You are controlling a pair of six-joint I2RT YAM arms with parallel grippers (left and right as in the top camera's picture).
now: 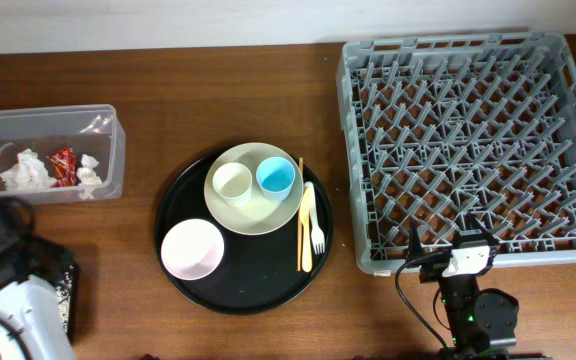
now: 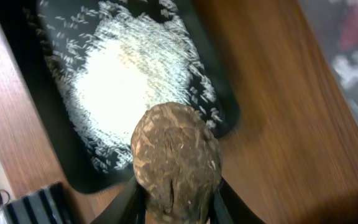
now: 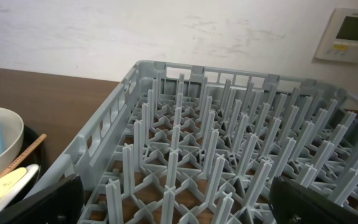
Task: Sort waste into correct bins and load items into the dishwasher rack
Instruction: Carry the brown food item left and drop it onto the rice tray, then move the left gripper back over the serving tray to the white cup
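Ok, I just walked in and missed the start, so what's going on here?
The left gripper holds a brown food lump over the shallow black bin, which has rice grains in it. The right gripper hangs open by the grey dishwasher rack, which holds nothing. Tissues and a red wrapper lie in the clear tub. The plate with two cups, the pink bowl, fork and chopsticks sit on the round black tray.
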